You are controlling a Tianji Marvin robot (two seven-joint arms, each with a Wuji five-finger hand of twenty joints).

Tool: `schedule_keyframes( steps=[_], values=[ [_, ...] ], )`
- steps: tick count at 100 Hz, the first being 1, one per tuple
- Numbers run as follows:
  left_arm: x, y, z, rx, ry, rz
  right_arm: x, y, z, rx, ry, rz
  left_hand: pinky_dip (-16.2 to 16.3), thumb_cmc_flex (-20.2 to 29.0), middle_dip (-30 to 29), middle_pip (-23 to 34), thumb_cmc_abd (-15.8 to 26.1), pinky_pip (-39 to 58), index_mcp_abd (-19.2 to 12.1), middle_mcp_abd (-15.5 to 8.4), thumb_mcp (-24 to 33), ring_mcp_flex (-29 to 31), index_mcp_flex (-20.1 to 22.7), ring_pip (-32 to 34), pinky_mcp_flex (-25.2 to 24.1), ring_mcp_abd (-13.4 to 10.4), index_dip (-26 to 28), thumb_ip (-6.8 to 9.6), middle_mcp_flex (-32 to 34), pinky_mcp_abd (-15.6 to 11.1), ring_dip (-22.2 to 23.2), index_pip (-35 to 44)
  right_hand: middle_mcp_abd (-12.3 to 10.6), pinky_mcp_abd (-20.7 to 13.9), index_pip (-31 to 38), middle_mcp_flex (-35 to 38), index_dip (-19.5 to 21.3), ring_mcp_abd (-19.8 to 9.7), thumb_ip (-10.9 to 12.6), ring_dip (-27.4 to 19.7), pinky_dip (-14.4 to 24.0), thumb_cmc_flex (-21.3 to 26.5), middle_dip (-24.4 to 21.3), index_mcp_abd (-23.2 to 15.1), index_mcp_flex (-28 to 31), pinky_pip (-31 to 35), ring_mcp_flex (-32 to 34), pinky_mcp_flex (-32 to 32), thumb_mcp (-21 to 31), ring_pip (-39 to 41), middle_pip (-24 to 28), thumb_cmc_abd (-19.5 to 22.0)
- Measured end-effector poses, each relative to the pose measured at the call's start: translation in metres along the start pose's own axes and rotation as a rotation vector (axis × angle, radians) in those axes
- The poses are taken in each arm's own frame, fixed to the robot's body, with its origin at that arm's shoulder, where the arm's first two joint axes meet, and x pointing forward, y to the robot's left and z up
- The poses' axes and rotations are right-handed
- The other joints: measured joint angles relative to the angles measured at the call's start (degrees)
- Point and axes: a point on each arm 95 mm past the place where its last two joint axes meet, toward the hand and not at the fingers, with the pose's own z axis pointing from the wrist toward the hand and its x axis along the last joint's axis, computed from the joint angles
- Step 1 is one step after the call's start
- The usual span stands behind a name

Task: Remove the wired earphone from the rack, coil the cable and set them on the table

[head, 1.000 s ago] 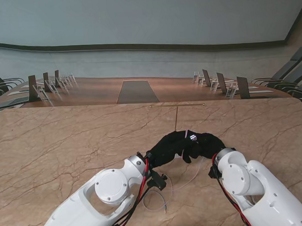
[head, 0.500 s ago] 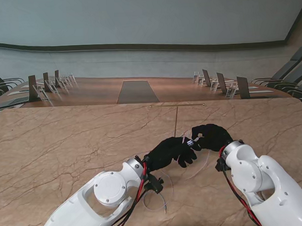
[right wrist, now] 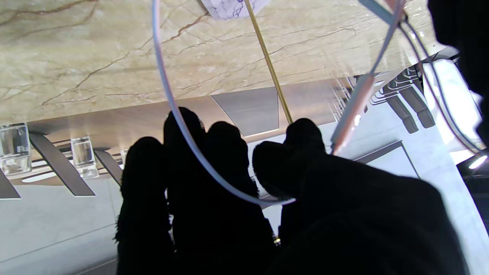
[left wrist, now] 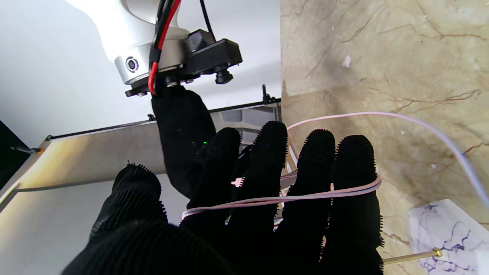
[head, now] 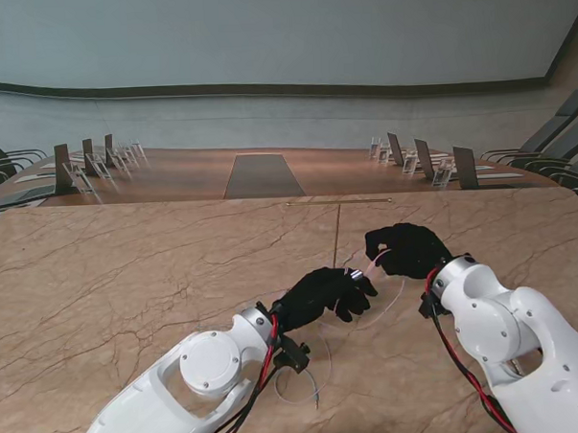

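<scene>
Earphone cable (left wrist: 290,198) wrapped around left hand (head: 323,294), pinched by right hand (head: 406,251)

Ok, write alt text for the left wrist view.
A black-gloved left hand has pale pink earphone cable wrapped across its fingers. The right hand reaches in beyond it, and more cable arcs over the marble table.

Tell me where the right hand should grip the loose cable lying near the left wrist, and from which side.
Grip the slack loop of cable on the table, coming from above: it lies flat and thin, so only a top-down fingertip pinch seems workable. The right hand would likely have to let go of its strand first.
</scene>
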Motion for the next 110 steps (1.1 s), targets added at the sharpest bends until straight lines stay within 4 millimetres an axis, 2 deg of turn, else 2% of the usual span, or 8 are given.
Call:
schedule_keyframes(
  steps=[7, 29, 30, 50, 54, 86, 95, 110],
  values=[
    [-0.003, 0.0, 0.0, -0.004, -0.009, -0.01, 0.002, 0.003, 0.0, -0.001, 0.014, -0.007, 0.02, -1.57, -0.27, -0.41, 0.04, -0.09, 0.61, 0.02, 0.0, -0.72, 1.18, -0.08, -0.68, 0.05, -0.24, 0.0, 0.0, -0.03, 0.0, -0.48, 0.0, 0.71, 0.0, 1.11, -0.18, 0.19, 0.05, 0.0, 0.0, 0.0, 0.08, 0.0, 0.65, 0.21, 1.14, 1.13, 0.17, 0.02, 0.0, -0.31],
    [-0.011, -0.001, 0.003, -0.004, -0.03, -0.028, 0.012, 0.015, -0.001, -0.012, 0.07, -0.032, 0.04, -3.96, -1.19, -1.08, 1.33, -1.31, 1.34, 0.13, -0.03, -3.22, 1.23, -0.79, -3.47, 0.06, -1.29, 0.0, -0.21, -0.44, 0.0, -2.94, 0.0, 3.07, -0.77, 3.82, -0.22, 0.98, 2.51, 0.67, 0.0, -0.04, 1.55, 0.45, 3.48, 1.19, 4.04, 3.89, 1.38, 0.06, 0.0, -1.29],
    [-0.011, -0.001, 0.003, -0.004, -0.03, -0.03, 0.013, 0.015, -0.001, -0.013, 0.074, -0.034, 0.04, -4.35, -1.21, -1.09, 1.33, -1.4, 1.34, 0.14, -0.03, -3.22, 1.25, -0.79, -3.56, 0.06, -1.32, 0.0, -0.51, -0.44, 0.0, -3.18, 0.0, 3.37, -0.85, 3.98, -0.23, 1.03, 3.66, 0.71, 0.0, -0.04, 1.59, 0.53, 3.52, 1.29, 4.22, 3.98, 1.38, 0.06, 0.0, -1.69],
    [-0.012, -0.002, 0.004, -0.002, -0.035, -0.043, 0.023, 0.024, -0.003, -0.021, 0.129, -0.055, 0.63, -7.75, -1.66, -1.8, 1.33, -1.66, 1.73, 0.88, -0.04, -4.2, 1.94, -0.85, -5.12, 0.07, -1.93, 0.0, -1.75, -0.82, 0.0, -5.23, 0.0, 4.88, -1.0, 5.72, -0.23, 1.55, 3.72, 1.3, 0.01, -0.05, 2.93, 0.96, 4.13, 1.89, 6.24, 5.97, 1.88, 0.05, -0.06, -1.7],
    [-0.012, -0.002, 0.005, -0.003, -0.035, -0.046, 0.026, 0.026, -0.004, -0.023, 0.142, -0.061, 0.67, -8.52, -1.68, -1.8, 1.33, -1.68, 1.89, 0.9, -0.04, -4.21, 1.94, -0.85, -5.53, 0.13, -1.95, 0.0, -1.78, -0.83, 0.0, -5.72, 0.0, 5.09, -1.07, 6.1, -0.23, 1.64, 5.56, 1.32, 0.02, -0.56, 3.0, 1.19, 4.13, 1.93, 6.84, 6.44, 1.99, 0.06, -0.08, -1.7],
    [-0.009, -0.005, 0.007, -0.025, -0.045, -0.04, 0.04, 0.043, -0.019, -0.043, 0.213, -0.101, 1.95, -11.37, -1.69, -2.36, 1.33, -1.69, 2.14, 1.02, -0.02, -6.22, 1.88, -0.72, -7.29, 0.51, -2.57, 0.0, -3.46, -1.41, 0.0, -7.87, 0.0, 6.84, -1.55, 8.03, -0.93, 2.05, 5.59, 2.1, 0.71, -0.66, 4.97, 1.24, 4.72, 3.2, 9.63, 9.51, 2.0, 1.29, -0.1, -1.85],
    [-0.008, -0.006, 0.007, -0.021, -0.043, -0.039, 0.045, 0.045, -0.025, -0.027, 0.224, -0.111, 2.02, -12.13, -1.69, -2.37, 1.33, -1.69, 2.15, 1.06, -0.02, -6.73, 1.32, -0.66, -7.57, 0.51, -2.62, 0.0, -3.45, -1.71, 0.03, -8.54, 0.0, 7.5, -1.55, 8.87, -1.4, 2.21, 6.75, 2.12, 0.76, -0.68, 5.22, 1.77, 4.73, 3.63, 10.32, 10.56, 2.0, 1.86, -0.1, -1.91],
    [-0.007, -0.011, 0.007, -0.001, -0.038, -0.031, 0.049, 0.043, -0.033, -0.008, 0.239, -0.11, 2.61, -12.32, -1.69, -2.37, 1.33, -1.64, 2.19, 1.06, -0.02, -6.79, 1.09, -0.62, -7.9, 0.51, -2.64, 0.0, -5.0, -1.97, 0.37, -8.57, -0.04, 8.32, -1.55, 9.57, -1.9, 2.38, 6.76, 2.14, 0.79, -0.68, 5.88, 1.93, 4.73, 4.1, 11.52, 11.75, 2.0, 2.06, -0.1, -1.92]
  ],
)
